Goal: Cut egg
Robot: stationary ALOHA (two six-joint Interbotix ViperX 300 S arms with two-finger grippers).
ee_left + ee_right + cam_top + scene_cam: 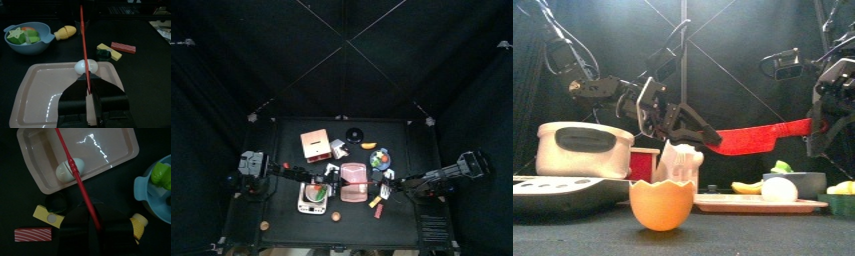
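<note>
A white egg [87, 66] lies on the pink tray [47, 95], near one of its edges. My left gripper [88, 85] is shut on one end of a long red knife [83, 40], which runs edge-on over the egg. In the front view the knife [754, 136] hangs level above the egg [780, 189], spanning from the left gripper [671, 118] to the right gripper [823, 125]. In the right wrist view the knife [73, 173] crosses the egg [69, 168], and its other end sits at the right gripper [99, 225].
A blue bowl [27, 35] of toy vegetables stands beside the tray, with a yellow corn cob [65, 32] and toy sushi pieces [123, 47] nearby. At the front stand an orange eggshell cup [661, 205], a white rice cooker [583, 148] and a white scale [553, 195].
</note>
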